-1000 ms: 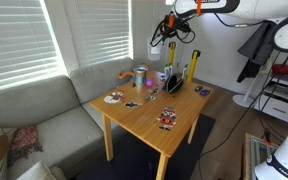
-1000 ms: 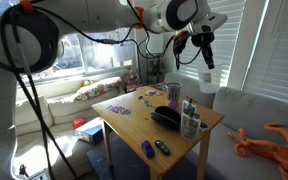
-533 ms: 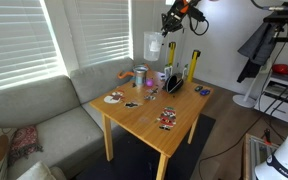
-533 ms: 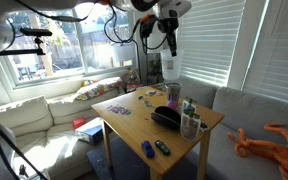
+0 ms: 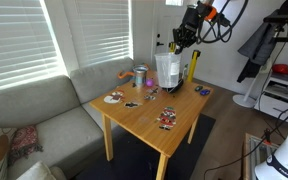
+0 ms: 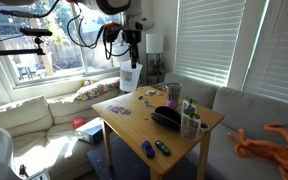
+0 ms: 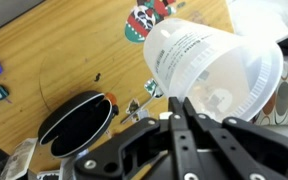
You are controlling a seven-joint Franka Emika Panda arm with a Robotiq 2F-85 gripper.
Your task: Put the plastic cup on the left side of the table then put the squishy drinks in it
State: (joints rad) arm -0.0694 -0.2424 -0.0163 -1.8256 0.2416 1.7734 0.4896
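My gripper is shut on the rim of the plastic cup, a translucent whitish tumbler, and holds it tilted in the air above the light-wood table. In both exterior views the cup hangs below the gripper over the table's far side. Small colourful flat figures lie on the tabletop; I cannot tell which are the squishy drinks.
A silvery mug stands at the table's back. A black oval case and upright bottles sit at one side. A small blue item and a dark green one lie near an edge. A grey sofa adjoins the table.
The arm has swung across with the cup, at about the same height. The cup stays in the jaws.
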